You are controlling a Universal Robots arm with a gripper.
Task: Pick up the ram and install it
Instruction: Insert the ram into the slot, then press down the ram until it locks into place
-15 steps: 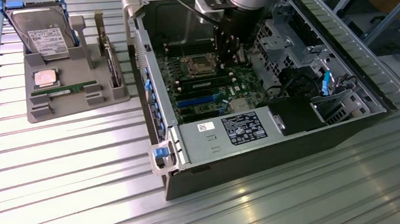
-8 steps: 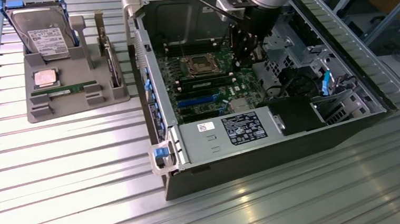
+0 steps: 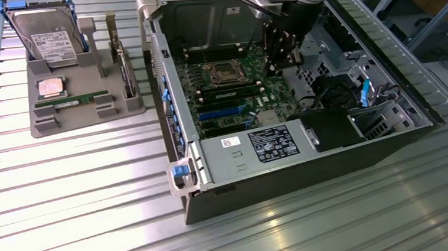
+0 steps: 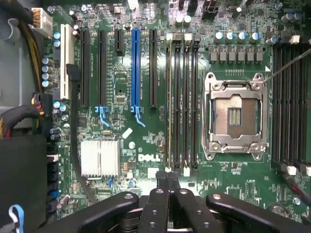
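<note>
Hanging over the open dark grey computer case [image 3: 289, 156] in the upper right of the exterior view, the silver-and-black robot arm [image 3: 298, 2] is reaching down into the chassis, its upper part cut off by the frame's top edge. In that view the black gripper [image 3: 282, 59] is sitting low against the green motherboard [image 3: 230, 95], and its tips are blending into the dark interior, so they are hard to make out there. In the wrist view the gripper [image 4: 167, 182] is showing along the lower edge of the frame: its black fingers [image 4: 160, 199] are pressing together, closed on nothing that can be seen, just below the row of long black memory slots [image 4: 181, 102] at the frame's centre. Beside those slots the silver-framed processor socket [image 4: 234, 116] is lying open to view, and a second bank of black slots [image 4: 290, 102] is running off the right edge.

Lying well apart from the gripper, the long thin green ram stick [image 3: 71, 101] is resting in the grey plastic parts holder [image 3: 89, 114] at the exterior view's upper left, on the ribbed metal table [image 3: 79, 201]. Just above it in the frame a square silver processor chip [image 3: 50, 87] is sitting, and a silver hard drive [image 3: 48, 37] is standing higher still, its top just inside the frame.
</note>
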